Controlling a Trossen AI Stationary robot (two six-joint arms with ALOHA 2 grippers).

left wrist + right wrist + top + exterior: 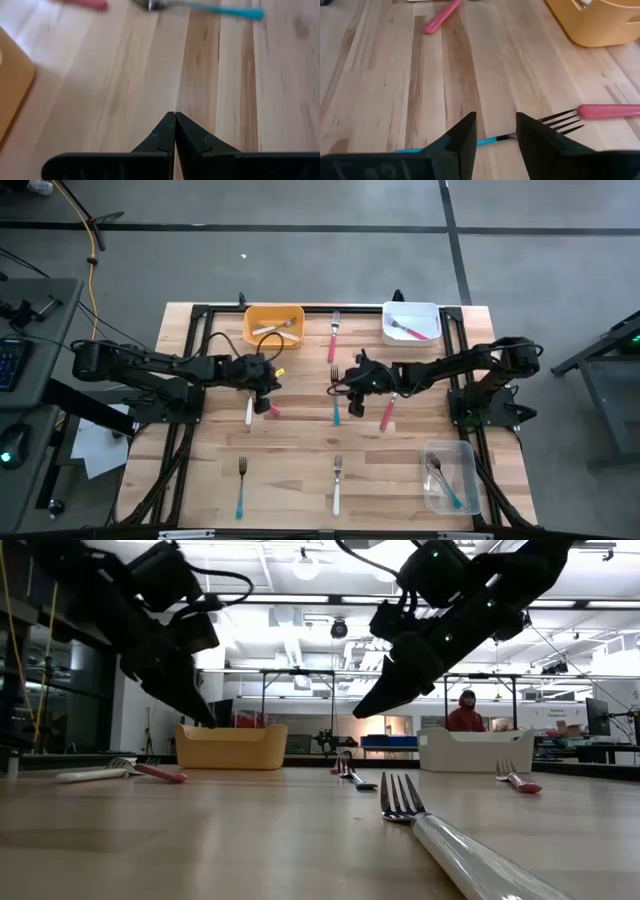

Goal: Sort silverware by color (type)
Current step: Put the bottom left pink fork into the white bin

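- Low view: a white-handled fork (455,850) lies nearest on the wooden table (300,470), tines pointing toward the far edge.
- Right gripper (496,131), fingers apart, straddles a teal fork (336,408) lying lengthwise mid-table.
- Left gripper (175,131), fingers clenched empty, hovers beside.
- Beyond: yellow bin (231,746), white bin (477,751), a person (466,712).

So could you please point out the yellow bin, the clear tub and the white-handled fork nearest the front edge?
yellow bin (273,316): high view, back rim.
clear tub (449,447): high view, its back rim.
white-handled fork (337,497): high view, white handle.
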